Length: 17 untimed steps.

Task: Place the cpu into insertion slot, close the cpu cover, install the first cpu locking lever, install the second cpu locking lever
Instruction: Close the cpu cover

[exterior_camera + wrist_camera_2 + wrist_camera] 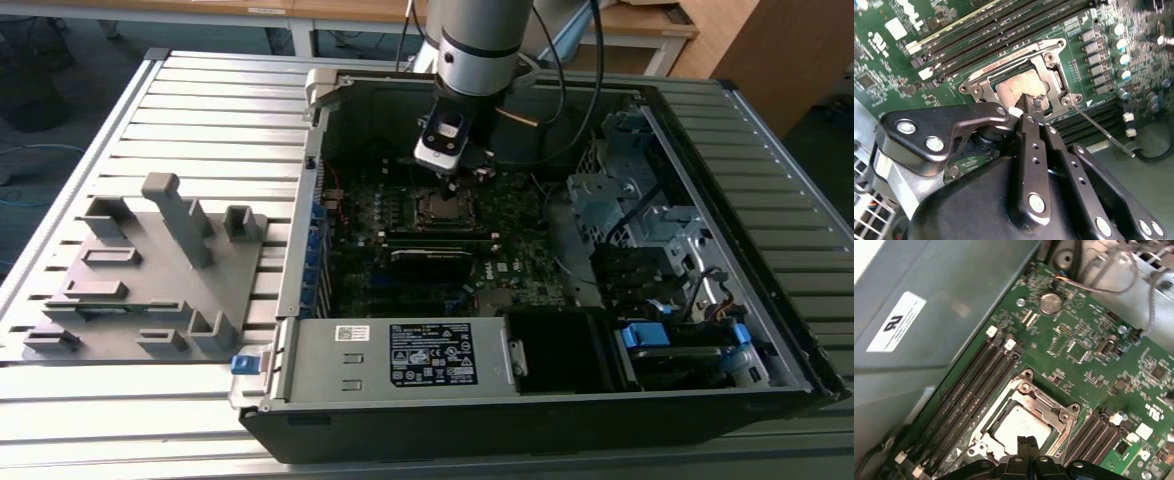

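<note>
While the grey rack (147, 260) on the exterior view's left stands well apart from the work, the risk lies further along, inside the open computer case (534, 435), where the gripper (451, 180) hangs just over the insertion slot (443, 208) on the green board (534, 285). Its fingers (1026, 130) are pressed together with nothing between them, and in both wrist views their tips meet the near edge of the cpu (1016, 427), which lies in the slot with the cover (1049, 407) seemingly down around it. A hard push from such a narrow tip could scratch the chip's top or, if the chip is not seated square, bend the pins beneath — a fault nobody would see from above. A thin wire lever (1104, 131) juts from the socket's corner and looks unlatched; it could spring or slide off the smooth tips. The memory slots (974, 385) lie just beside, so a slip would strike them. The drive cage (607, 200) on the exterior view's right stands clear of the arm.
</note>
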{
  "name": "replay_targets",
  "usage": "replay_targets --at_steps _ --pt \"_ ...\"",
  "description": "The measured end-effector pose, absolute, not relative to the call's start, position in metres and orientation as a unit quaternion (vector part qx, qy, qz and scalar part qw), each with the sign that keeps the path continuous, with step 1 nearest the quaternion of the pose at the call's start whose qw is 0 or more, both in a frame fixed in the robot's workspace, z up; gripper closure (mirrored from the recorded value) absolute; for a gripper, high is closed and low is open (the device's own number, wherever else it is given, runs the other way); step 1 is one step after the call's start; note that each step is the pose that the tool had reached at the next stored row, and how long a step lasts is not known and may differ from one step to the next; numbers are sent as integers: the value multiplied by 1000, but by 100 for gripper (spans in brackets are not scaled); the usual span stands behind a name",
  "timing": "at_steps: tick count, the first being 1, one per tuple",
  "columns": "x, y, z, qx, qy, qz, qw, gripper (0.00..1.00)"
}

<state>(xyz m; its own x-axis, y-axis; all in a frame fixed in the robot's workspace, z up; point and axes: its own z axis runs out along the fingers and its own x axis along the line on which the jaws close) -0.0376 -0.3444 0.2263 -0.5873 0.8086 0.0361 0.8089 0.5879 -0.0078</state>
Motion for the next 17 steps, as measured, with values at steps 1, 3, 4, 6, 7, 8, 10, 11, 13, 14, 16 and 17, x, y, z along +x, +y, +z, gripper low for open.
replay_targets --at_steps 1,3,4,6,7,8,10,11,13,14,16,17 --pt "-38 -344 226 -446 -895 -5 18 90" --pt "-38 -344 226 -430 -903 -4 18 90" --pt "-38 -344 226 -422 -907 -4 18 90" --pt "-38 -344 226 -404 -914 -4 18 90" --pt "-38 -344 226 -396 -918 -4 18 90" --pt "-38 -344 226 -388 -921 -3 18 90" --pt "-38 -344 226 -372 -928 -3 18 90" --pt "-38 -344 226 -363 -932 -3 18 90" --pt "-38 -344 226 -346 -938 -3 18 90" --pt "-38 -344 226 -337 -941 -2 18 90" --pt "-38 -344 226 -320 -947 -2 18 90" --pt "-38 -344 225 -312 -950 -2 18 90"
